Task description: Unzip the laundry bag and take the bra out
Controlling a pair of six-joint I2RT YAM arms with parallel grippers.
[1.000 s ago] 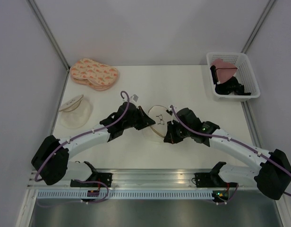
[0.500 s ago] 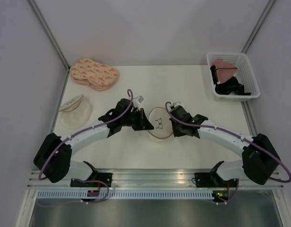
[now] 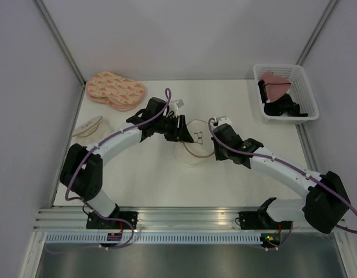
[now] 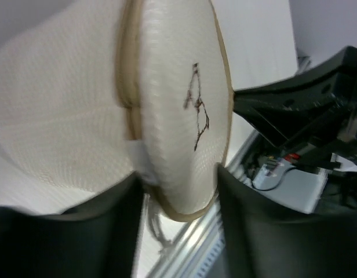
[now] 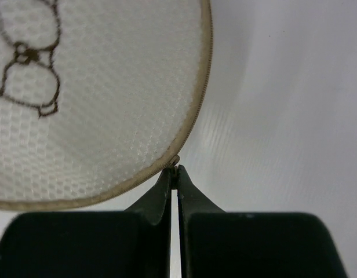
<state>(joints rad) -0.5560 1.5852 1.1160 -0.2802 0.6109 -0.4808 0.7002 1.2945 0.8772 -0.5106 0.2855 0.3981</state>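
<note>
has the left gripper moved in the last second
Yes. In the top view the left gripper has moved toward the back of the table and slightly right, nearer the white basket, which has stayed put.

No legible text; the dark mark (image 5: 28,55) on the laundry bag (image 5: 109,104) seems a drawing, not lettering.

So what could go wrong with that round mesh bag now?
The right end effector pinches only a tiny nub on the zip rim of the laundry bag, so it may slip off. The left end effector has its fingers apart around the bag's edge; a loose hold could let the bag drag along.
</note>
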